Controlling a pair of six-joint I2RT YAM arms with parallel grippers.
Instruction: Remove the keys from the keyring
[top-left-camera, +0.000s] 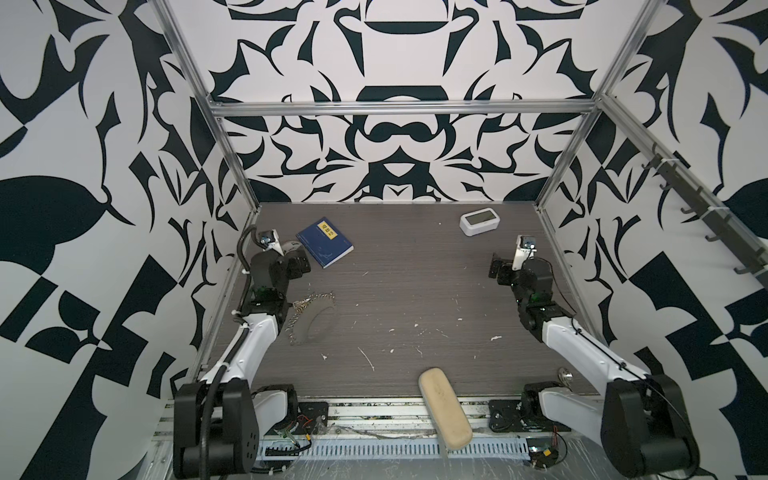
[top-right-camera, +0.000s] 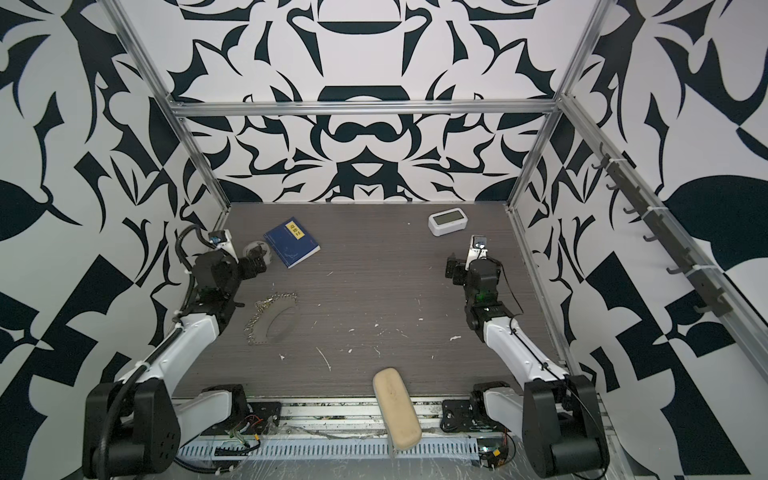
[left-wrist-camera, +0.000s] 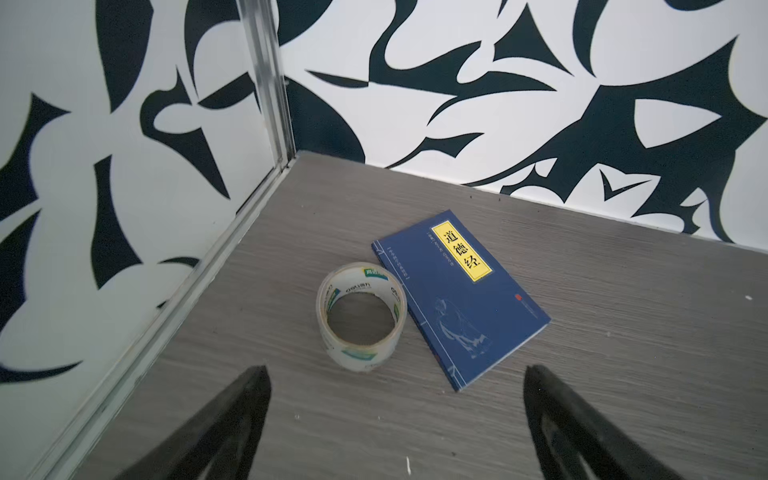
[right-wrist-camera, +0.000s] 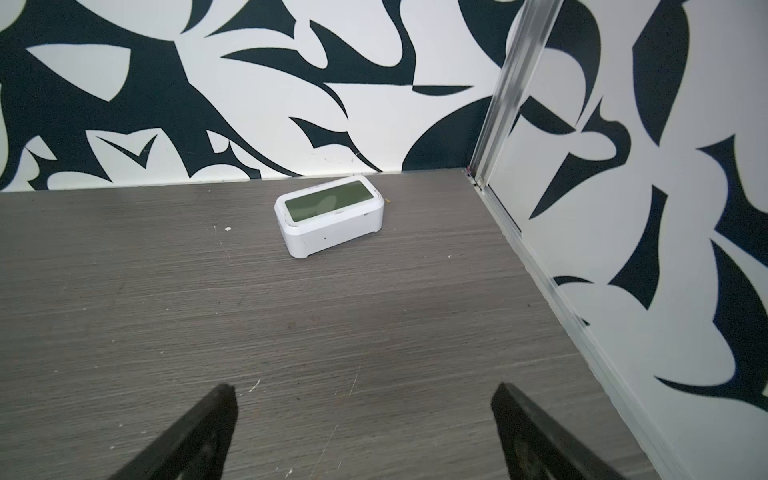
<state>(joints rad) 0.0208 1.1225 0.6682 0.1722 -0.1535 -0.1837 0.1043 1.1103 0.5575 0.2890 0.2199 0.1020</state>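
Left fingers (left-wrist-camera: 232, 415) and right fingers (right-wrist-camera: 203, 432) spread, empty — keyring (top-left-camera: 301, 306) untouched on table (top-left-camera: 415, 282).

Table (top-left-camera: 415, 270) middle open; book (top-left-camera: 325, 242), clock (top-left-camera: 476, 222) farther back.

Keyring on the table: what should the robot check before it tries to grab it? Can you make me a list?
1. The left fingers open, empty: ok.
2. The right fingers open, empty: ok.
3. The keyring uncovered on the table: ok.
4. The left fingers aimed at the keyring: not ok; they face the tape roll and blue book.
5. The keys easy to pick out: cannot tell, too small.
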